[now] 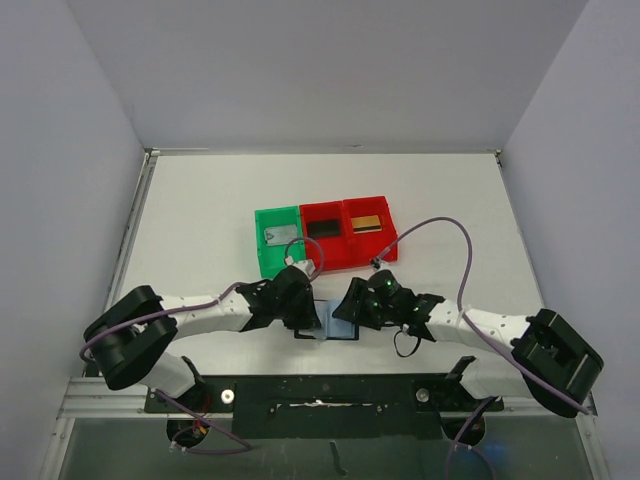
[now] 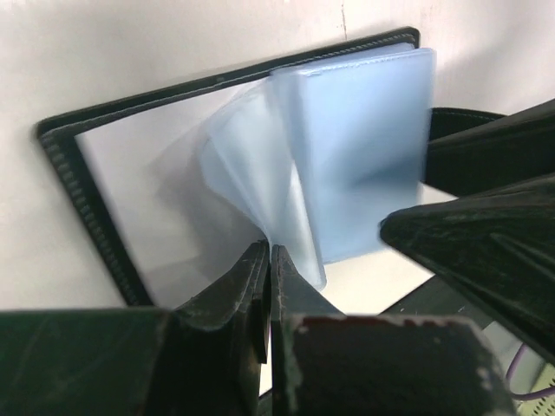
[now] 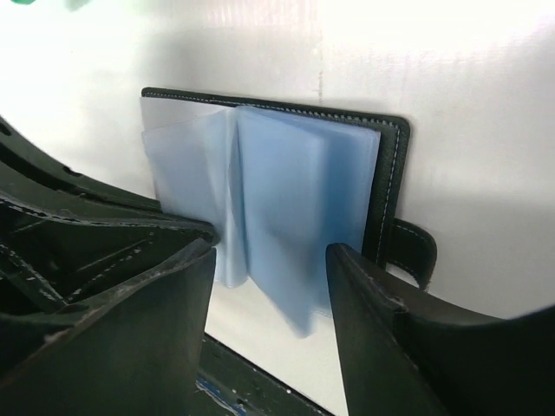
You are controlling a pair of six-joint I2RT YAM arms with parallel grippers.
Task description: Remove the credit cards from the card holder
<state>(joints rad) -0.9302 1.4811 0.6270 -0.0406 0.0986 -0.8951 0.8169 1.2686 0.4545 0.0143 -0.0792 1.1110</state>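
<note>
Both arms bent low at mid-frame. The left gripper (image 2: 268,260) sat pressed together by the open black bifold card holder (image 2: 80,195). The right gripper (image 3: 270,251) gaped around its bluish plastic sleeves (image 3: 299,186).

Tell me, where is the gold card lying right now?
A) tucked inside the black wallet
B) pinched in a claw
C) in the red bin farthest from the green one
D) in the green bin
C: the gold card lies flat in the red bin at the end of the row, on the far side from the green bin.
</note>
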